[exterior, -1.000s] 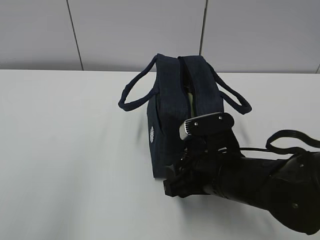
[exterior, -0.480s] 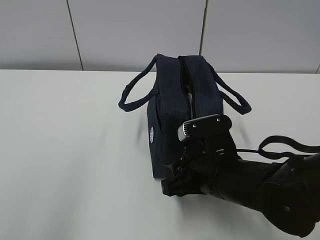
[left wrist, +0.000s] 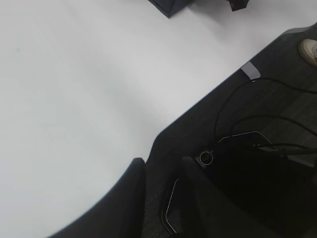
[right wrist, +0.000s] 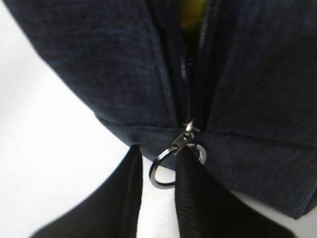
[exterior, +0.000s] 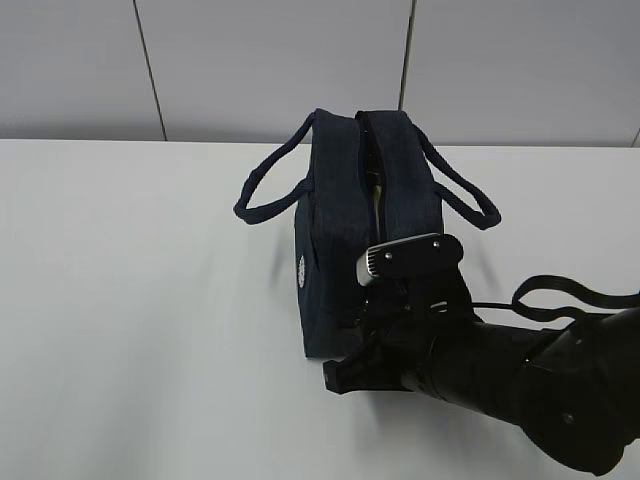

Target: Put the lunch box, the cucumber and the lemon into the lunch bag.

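Observation:
The navy lunch bag (exterior: pixel 345 215) stands mid-table, its top zipper part open. In the right wrist view its near end (right wrist: pixel 124 59) fills the frame, and a patch of yellow, the lemon (right wrist: pixel 190 12), shows through the zipper gap. The silver ring pull (right wrist: pixel 163 168) hangs between the fingers of my right gripper (right wrist: pixel 159 151). The jaws stand close together: the right finger overlaps the ring and a thin gap remains at the left one. In the exterior view my right gripper (exterior: pixel 350 365) is at the bag's near end. My left gripper (left wrist: pixel 163 161) is slightly open and empty. Lunch box and cucumber are hidden.
Two loop handles (exterior: pixel 265 195) (exterior: pixel 465 200) droop to either side of the bag. The left wrist view looks over the table's curved front edge (left wrist: pixel 208 96), with cables and dark floor (left wrist: pixel 267 148) below. A corner of the bag (left wrist: pixel 171 6) shows at its top.
My right gripper's jaws have narrowed around the ring pull, and the right arm has drawn slightly nearer. The bag's near end has shifted a little. The left gripper has not changed.

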Controlling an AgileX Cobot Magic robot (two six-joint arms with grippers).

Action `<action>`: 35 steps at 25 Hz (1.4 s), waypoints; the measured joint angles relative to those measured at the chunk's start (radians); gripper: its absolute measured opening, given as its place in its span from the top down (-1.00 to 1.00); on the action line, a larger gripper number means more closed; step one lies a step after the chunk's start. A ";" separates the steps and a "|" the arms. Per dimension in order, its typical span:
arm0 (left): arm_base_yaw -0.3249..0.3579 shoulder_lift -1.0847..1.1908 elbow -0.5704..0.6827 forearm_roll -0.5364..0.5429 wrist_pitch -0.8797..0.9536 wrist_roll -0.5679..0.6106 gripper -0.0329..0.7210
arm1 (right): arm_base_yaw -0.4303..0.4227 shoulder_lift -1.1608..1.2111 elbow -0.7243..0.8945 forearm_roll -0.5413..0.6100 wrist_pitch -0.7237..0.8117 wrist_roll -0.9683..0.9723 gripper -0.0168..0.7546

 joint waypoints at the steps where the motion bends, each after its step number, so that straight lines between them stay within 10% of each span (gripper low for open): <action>1: 0.000 0.000 0.000 0.000 0.000 0.000 0.51 | 0.000 0.000 0.000 0.000 0.000 0.000 0.56; 8: 0.000 0.000 0.000 0.002 -0.002 0.000 0.51 | 0.000 0.000 0.000 0.002 0.021 -0.001 0.96; 35: 0.000 0.104 0.000 -0.040 -0.118 0.000 0.39 | 0.000 -0.111 0.008 0.044 0.082 -0.110 0.96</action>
